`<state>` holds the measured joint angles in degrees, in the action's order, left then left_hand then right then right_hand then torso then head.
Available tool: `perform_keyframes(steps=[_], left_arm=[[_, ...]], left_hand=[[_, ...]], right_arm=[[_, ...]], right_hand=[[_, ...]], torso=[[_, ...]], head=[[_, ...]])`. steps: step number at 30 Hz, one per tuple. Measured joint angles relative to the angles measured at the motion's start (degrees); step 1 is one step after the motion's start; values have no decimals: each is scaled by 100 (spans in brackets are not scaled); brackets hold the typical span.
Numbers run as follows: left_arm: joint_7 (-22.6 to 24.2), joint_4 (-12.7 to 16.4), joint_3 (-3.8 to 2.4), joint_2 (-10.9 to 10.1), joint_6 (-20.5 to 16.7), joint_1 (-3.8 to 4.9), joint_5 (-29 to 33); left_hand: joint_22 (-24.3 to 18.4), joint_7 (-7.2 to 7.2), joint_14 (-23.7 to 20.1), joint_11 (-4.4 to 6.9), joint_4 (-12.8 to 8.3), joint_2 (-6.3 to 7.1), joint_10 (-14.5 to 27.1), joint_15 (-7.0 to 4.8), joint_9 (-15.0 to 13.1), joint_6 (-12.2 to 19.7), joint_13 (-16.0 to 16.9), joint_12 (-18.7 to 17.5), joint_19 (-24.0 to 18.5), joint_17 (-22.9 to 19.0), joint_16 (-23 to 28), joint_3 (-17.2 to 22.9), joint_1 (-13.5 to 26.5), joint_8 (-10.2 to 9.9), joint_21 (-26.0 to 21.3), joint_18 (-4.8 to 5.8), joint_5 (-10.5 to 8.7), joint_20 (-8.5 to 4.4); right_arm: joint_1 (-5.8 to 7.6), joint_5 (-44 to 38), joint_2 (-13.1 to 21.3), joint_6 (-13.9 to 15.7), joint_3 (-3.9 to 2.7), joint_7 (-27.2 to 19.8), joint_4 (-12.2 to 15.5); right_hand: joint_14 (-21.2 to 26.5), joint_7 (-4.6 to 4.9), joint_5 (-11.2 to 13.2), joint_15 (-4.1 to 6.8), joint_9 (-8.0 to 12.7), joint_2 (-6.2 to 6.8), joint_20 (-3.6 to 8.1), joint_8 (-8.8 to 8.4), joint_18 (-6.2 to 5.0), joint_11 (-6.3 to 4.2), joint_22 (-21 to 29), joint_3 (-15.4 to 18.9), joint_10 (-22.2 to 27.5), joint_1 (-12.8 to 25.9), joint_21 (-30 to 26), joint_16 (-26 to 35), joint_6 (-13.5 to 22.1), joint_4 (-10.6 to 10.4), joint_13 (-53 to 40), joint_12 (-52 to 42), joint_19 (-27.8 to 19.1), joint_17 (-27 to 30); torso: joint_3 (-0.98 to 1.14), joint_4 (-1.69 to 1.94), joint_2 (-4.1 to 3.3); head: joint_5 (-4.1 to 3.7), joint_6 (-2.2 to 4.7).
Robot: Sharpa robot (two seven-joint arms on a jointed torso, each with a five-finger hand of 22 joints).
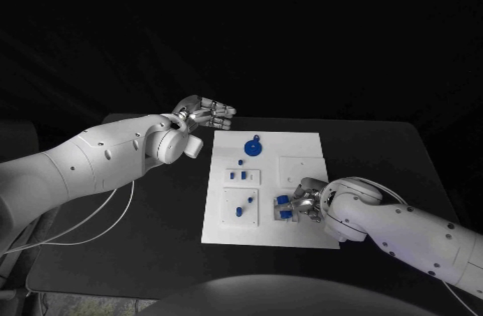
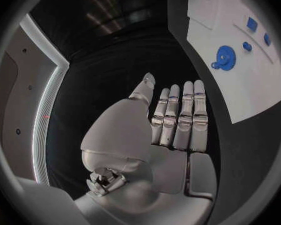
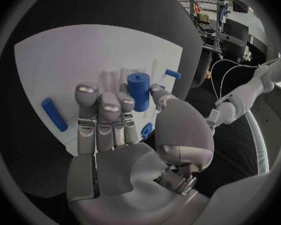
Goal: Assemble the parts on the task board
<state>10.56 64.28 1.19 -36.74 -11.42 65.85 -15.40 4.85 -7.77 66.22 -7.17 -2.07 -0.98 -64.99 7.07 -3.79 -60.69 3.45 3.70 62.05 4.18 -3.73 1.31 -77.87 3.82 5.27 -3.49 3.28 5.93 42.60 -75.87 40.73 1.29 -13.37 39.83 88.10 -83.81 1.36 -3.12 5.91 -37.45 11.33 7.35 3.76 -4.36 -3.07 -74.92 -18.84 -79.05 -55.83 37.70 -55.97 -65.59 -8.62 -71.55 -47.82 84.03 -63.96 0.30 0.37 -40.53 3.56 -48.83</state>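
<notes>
White rectangular task board [image 1: 302,148]: lies flat mid-table, long side running away from the robot; carries raised white sub-plates. Blue round gear-like disc with a small tab [image 1: 253,147]: flat on the far part of the board. Two small blue blocks [image 1: 241,176]: on the middle left sub-plate, side by side. Small blue pegs [image 1: 245,205]: on the near left sub-plate. Blue cylinder [image 3: 138,87]: upright at the near right sub-plate, against the fingertips. Blue bar [image 3: 53,114]: flat on the board, apart from the cylinder.
</notes>
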Motion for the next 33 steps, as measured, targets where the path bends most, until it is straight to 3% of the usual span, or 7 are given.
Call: perform_keyframes(steps=[5,33], left_arm=[[-4,0,0,-1,3,0,0],[-28,0,0,-5,31,0,-1]], left_hand=[[0,0,0,0,0,0,0,0,0,0,0,0,0,0,0,0,0,0,0,0,0,0],[-6,0,0,-20,23,0,20,0,0,0,0,0,0,0,0,-23,0,0,0,0,0,0]], right_arm=[[-2,1,0,11,2,0,9],[-3,15,23,71,2,-1,66]], right_hand=[[0,0,0,0,1,-63,0,0,0,0,0,-7,0,-74,0,0,0,-56,-4,0,0,-10],[1,20,0,-1,3,-63,0,0,0,0,1,-55,1,-74,0,19,-20,-8,7,24,0,-33]], torso=[[0,1,0],[-1,-1,0]], head=[[1,-5],[7,-20]])
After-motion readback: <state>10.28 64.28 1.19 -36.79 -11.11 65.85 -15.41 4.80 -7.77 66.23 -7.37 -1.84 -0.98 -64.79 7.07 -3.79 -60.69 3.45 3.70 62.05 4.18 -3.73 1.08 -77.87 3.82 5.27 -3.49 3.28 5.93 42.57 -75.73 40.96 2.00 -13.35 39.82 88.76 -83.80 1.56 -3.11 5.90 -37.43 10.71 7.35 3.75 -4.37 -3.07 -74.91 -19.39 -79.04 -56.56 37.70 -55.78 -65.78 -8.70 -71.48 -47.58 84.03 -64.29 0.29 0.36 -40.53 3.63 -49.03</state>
